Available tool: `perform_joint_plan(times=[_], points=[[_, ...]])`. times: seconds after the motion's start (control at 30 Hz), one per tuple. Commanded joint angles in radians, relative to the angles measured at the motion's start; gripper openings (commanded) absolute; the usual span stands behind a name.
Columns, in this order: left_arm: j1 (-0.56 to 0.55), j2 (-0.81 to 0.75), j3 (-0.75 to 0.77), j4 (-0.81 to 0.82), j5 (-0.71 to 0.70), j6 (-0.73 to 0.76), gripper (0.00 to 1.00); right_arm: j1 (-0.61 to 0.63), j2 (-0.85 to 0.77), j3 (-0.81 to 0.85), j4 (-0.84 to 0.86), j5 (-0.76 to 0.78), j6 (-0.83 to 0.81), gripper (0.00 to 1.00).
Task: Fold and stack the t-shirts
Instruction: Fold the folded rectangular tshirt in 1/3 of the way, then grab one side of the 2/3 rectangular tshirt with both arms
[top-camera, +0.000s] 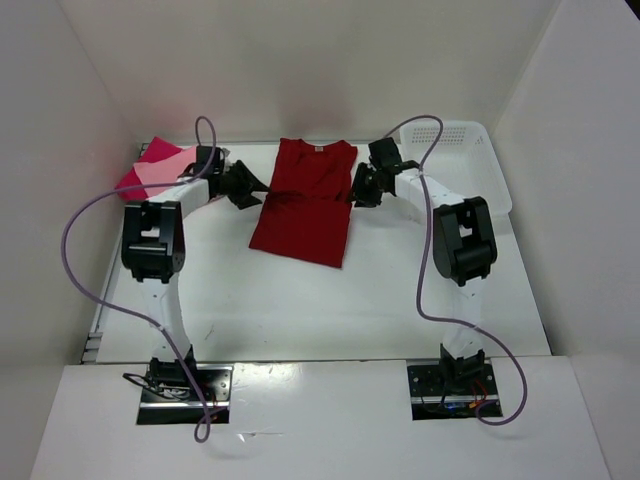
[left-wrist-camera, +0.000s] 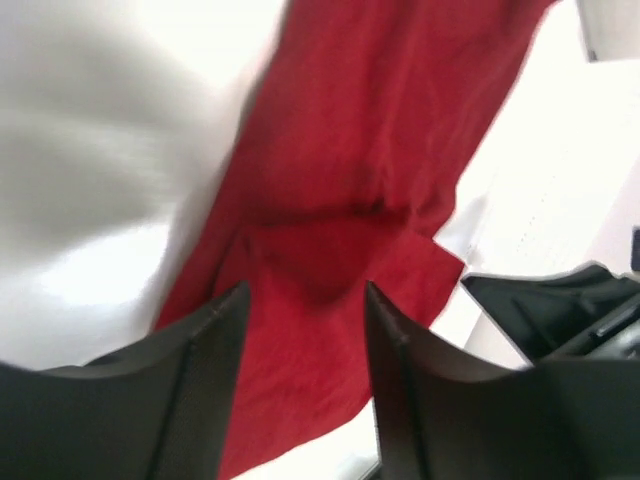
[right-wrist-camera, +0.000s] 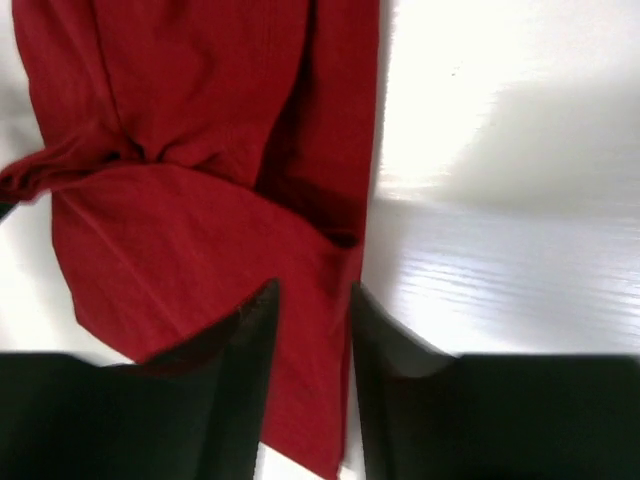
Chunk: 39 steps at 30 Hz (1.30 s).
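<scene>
White walls box in a white counter (top-camera: 300, 300), with both arm bases at the near edge. The dark red shirt (top-camera: 305, 205) lies flat toward the far middle of the counter, collar at the far end. Its sides are turned in, so it reads as a long, narrow panel, slightly skewed. My left claw (top-camera: 250, 190) sits at the shirt's left edge, about halfway down its length, and my right claw (top-camera: 360, 190) sits opposite at the right edge. From the left wrist, the left claw (left-wrist-camera: 305, 295) is released: its fingers (left-wrist-camera: 215, 335) stand apart, and the red cloth (left-wrist-camera: 350, 150) shows in the gap, lying below them rather than pinched. A soft crease runs across the cloth just ahead of the fingertips. From the right wrist, the right claw (right-wrist-camera: 312, 295) is also released, with its fingers (right-wrist-camera: 250, 340) apart over the shirt's edge (right-wrist-camera: 180, 240). A folded flap crosses the cloth there, and bare counter lies to the right. At the far left corner, the pale pink shirt (top-camera: 160, 178) rests on top of the bright pink shirt (top-camera: 150, 152), well apart from the red one. A white lattice basket (top-camera: 490, 170) stands at the far right corner.
</scene>
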Motion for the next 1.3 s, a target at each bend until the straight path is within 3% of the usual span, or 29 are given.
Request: perform_joint_plan(times=[0.0, 0.13, 0.23, 0.33, 0.4, 0.5, 0.53, 0.57, 0.67, 0.77, 0.9, 0.97, 1.0, 1.07, 1.27], points=[[0.059, -0.171, -0.157, 0.046, 0.015, 0.076, 0.59, -0.007, -0.143, -0.025, 0.009, 0.008, -0.015, 0.44], [0.077, -0.307, -0.366, 0.041, 0.015, 0.16, 0.64, 0.022, -0.283, -0.2, 0.058, -0.037, -0.006, 0.5], [0.057, -0.318, -0.432, 0.005, 0.015, 0.223, 0.64, 0.084, -0.326, -0.331, 0.093, -0.074, 0.005, 0.27], [0.048, -0.275, -0.454, -0.027, -0.022, 0.259, 0.64, 0.139, -0.326, -0.407, 0.132, -0.097, 0.028, 0.11], [0.039, -0.232, -0.454, -0.018, -0.022, 0.259, 0.63, 0.153, -0.312, -0.428, 0.159, -0.111, 0.051, 0.14], [0.017, -0.188, -0.454, -0.009, -0.011, 0.268, 0.44, 0.153, -0.283, -0.437, 0.159, -0.083, 0.06, 0.39], [0.017, -0.177, -0.471, -0.009, -0.011, 0.254, 0.34, 0.153, -0.283, -0.461, 0.159, -0.074, 0.06, 0.45], [0.017, -0.177, -0.484, 0.008, -0.011, 0.245, 0.16, 0.153, -0.283, -0.475, 0.159, -0.062, 0.06, 0.52], [0.017, -0.226, -0.555, 0.017, -0.066, 0.218, 0.01, 0.162, -0.283, -0.519, 0.168, -0.034, 0.07, 0.5], [0.008, -0.304, -0.618, 0.026, -0.088, 0.188, 0.0, 0.162, -0.248, -0.549, 0.178, -0.011, 0.07, 0.39], [-0.038, -0.399, -0.779, 0.036, -0.088, 0.136, 0.0, 0.162, -0.261, -0.596, 0.178, -0.02, 0.079, 0.37], [-0.052, -0.456, -0.826, 0.036, -0.079, 0.115, 0.0, 0.162, -0.304, -0.621, 0.188, -0.043, 0.089, 0.41], [-0.052, -0.473, -0.845, 0.036, -0.079, 0.096, 0.02, 0.173, -0.319, -0.647, 0.188, -0.054, 0.089, 0.49], [-0.052, -0.499, -0.876, 0.036, -0.079, 0.084, 0.19, 0.173, -0.358, -0.677, 0.201, -0.066, 0.108, 0.53], [-0.052, -0.501, -0.845, -0.007, -0.088, 0.105, 0.2, 0.173, -0.402, -0.76, 0.201, -0.025, 0.126, 0.53]])
